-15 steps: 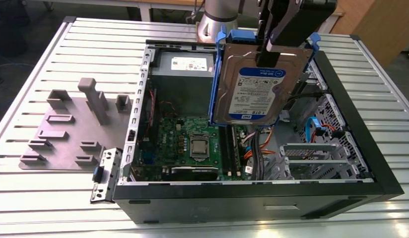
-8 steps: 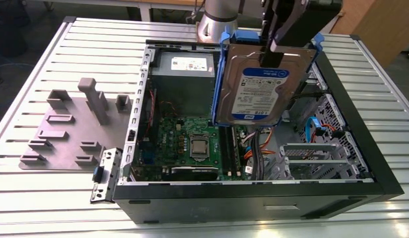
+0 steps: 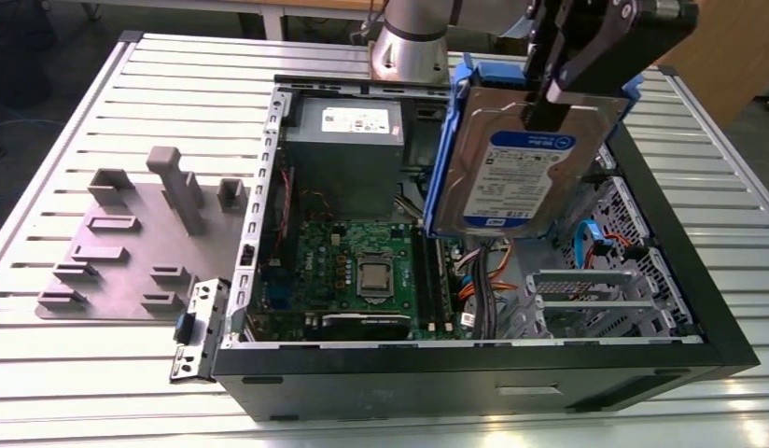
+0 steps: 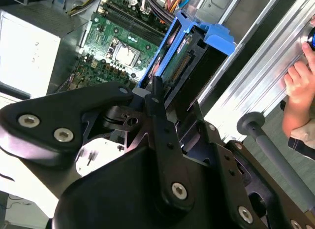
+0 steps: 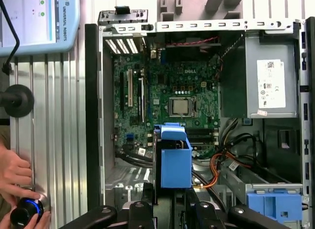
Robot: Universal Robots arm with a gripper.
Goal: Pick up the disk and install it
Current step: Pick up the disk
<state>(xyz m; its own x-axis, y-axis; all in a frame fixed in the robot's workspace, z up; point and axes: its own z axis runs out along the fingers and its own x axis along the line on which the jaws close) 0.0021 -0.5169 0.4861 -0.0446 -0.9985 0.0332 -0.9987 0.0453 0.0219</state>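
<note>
A black robot hand (image 3: pixel 549 110) is clamped on the disk (image 3: pixel 503 182), a flat silver metal drive with a blue-and-white label in a blue plastic frame. It hangs upright above the open black computer case (image 3: pixel 484 378) on a ribbed metal tabletop (image 3: pixel 74 373).

The case (image 3: pixel 484 373) lies open on its side, so entry from above is free. The disk (image 3: pixel 503 177), clamped in the gripper (image 3: pixel 547 110), hangs over it. Beneath, loose cables (image 5: pixel 216 172) crowd the gap between motherboard (image 5: pixel 167 81) and drive cage (image 3: pixel 596 299); the power supply (image 3: pixel 347 140) blocks one end.
</note>
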